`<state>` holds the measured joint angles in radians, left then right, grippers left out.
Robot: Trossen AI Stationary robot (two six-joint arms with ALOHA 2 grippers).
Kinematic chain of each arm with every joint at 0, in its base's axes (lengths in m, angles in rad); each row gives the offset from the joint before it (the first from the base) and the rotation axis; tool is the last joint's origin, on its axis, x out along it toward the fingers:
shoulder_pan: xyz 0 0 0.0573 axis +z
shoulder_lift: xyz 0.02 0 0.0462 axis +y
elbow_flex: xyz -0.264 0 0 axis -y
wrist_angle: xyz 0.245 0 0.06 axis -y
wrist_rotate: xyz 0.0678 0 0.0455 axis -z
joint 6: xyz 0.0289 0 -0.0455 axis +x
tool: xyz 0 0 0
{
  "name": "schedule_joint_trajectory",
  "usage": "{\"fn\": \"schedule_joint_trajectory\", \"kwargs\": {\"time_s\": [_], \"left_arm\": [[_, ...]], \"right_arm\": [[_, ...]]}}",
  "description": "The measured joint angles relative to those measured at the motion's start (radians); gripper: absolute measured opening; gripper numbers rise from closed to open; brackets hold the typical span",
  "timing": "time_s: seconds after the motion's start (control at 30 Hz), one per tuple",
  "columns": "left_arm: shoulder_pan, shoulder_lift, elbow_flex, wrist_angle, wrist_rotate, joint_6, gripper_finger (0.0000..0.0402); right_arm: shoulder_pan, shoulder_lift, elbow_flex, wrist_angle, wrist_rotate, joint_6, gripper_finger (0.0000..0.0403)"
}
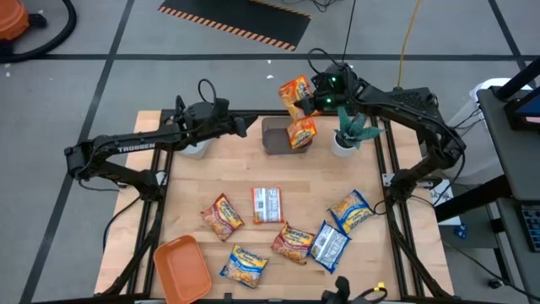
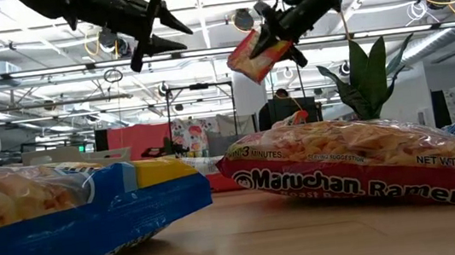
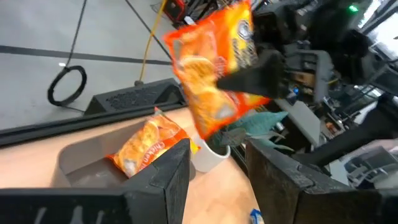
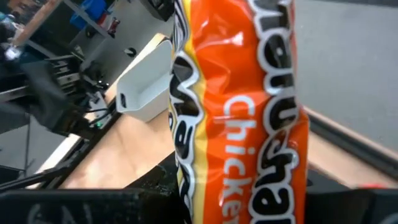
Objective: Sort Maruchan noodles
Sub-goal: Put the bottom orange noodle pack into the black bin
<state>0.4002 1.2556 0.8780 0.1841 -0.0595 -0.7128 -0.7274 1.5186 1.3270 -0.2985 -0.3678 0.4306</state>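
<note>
Noodles are partly sorted, by my reading: one orange packet (image 1: 302,133) leans in the grey bin (image 1: 274,138) at the far middle of the counter (image 1: 245,181), and a second orange packet (image 1: 294,93) hangs in the air just beyond the bin, grasped by the right claw (image 1: 313,101). Six more packets lie on the near half: an orange one (image 1: 222,216), a white-backed one (image 1: 267,204), a red one (image 1: 293,241), and three blue-and-yellow ones (image 1: 245,265) (image 1: 329,245) (image 1: 350,210). The orange tray (image 1: 181,268) at the near left holds nothing visible.

The held packet is pinched at one edge and sticks out past the right claw's fingertips, above and slightly far of the bin. The left claw (image 1: 243,127) hovers left of the bin, released, its fingers (image 3: 165,177) apart with nothing between them.
</note>
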Motion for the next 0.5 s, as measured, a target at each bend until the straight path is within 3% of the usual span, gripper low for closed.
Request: {"fn": "schedule_joint_trajectory", "kwargs": {"time_s": [0.27,0.5], "left_arm": [[-0.088,0.000,0.000,-0.001,-0.163,0.007,0.0159],[-0.154,0.000,0.000,0.000,-0.210,-0.047,0.0159]], "right_arm": [[-0.006,0.092,0.000,0.035,-0.001,0.014,0.0130],[0.015,0.155,0.000,0.024,0.001,0.149,0.0130]]}}
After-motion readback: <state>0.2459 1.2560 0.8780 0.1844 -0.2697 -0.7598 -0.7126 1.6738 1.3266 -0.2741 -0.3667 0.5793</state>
